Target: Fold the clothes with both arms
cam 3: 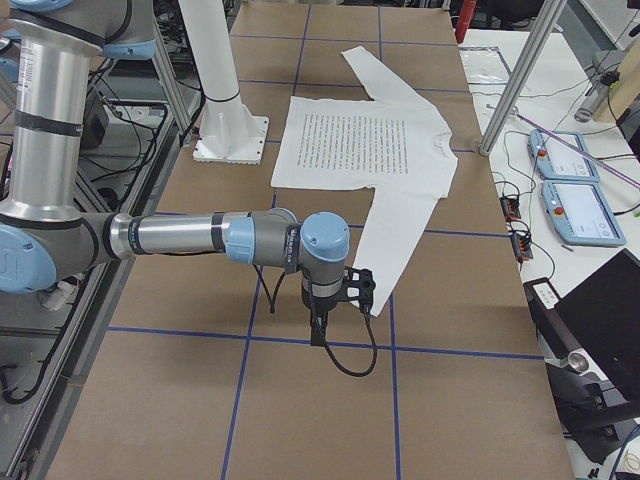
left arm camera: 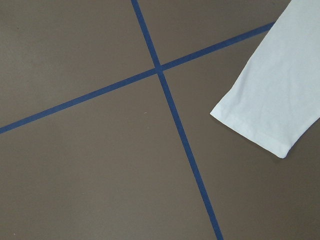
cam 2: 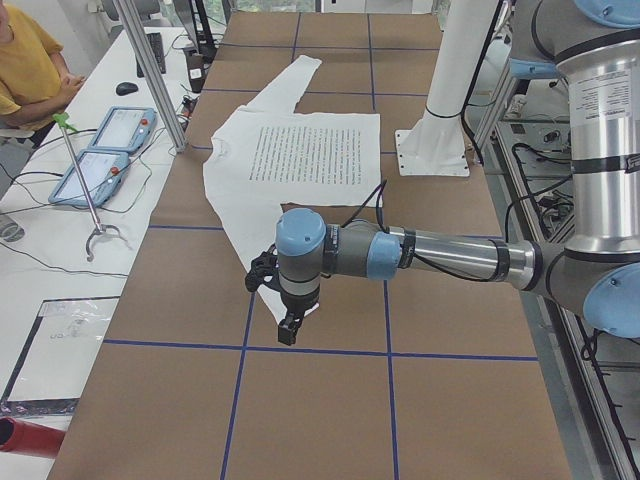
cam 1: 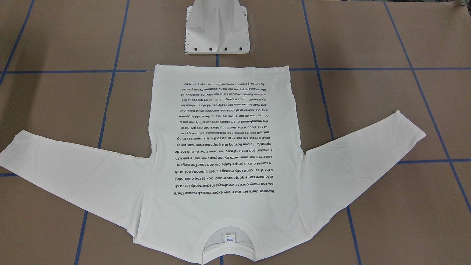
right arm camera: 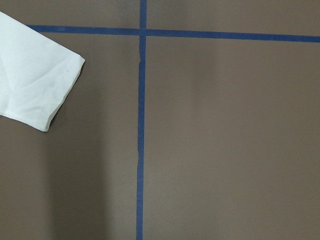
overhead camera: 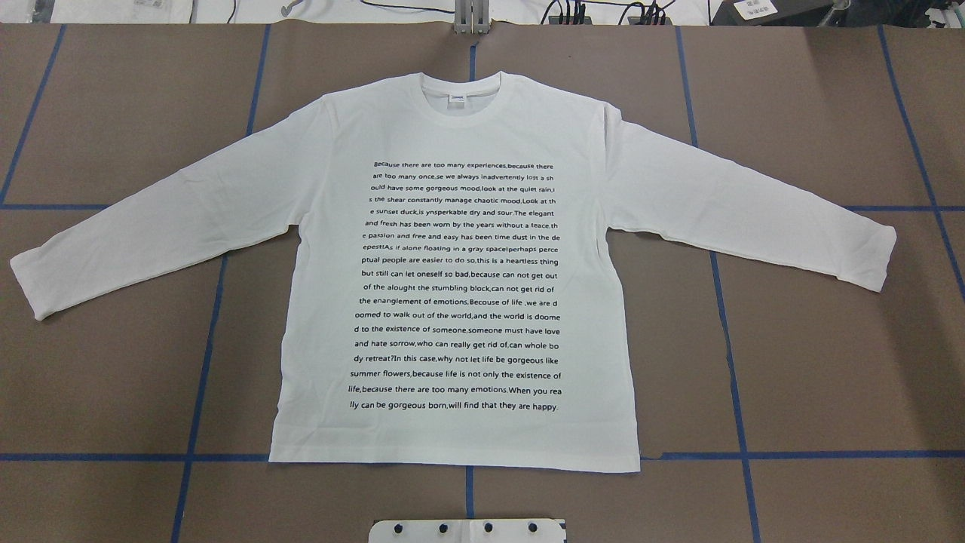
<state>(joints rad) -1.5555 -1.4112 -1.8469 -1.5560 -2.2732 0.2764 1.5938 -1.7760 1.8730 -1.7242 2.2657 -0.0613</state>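
The shirt (overhead camera: pixel 460 286) lies flat in the middle of the tabletop (overhead camera: pixel 814 362). Its words face up and both sleeves are spread wide. No fold is made yet, so I think the job is just starting. The left arm (cam 2: pixel 330 250) hangs close to one cuff (left arm camera: pixel 270 110), and the right arm (cam 3: pixel 320 245) close to the other cuff (right arm camera: pixel 35 75). I cannot tell if their jaws are apart or together. Next, I guess, each arm must go down, pinch its sleeve end and fold it inward.

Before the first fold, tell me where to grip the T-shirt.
Probably the sleeve cuffs: pinch each hemmed end from the outer side, along the sleeve. The T-shirt lies flat, print up, sleeves spread, so the cuffs are its outermost edges.
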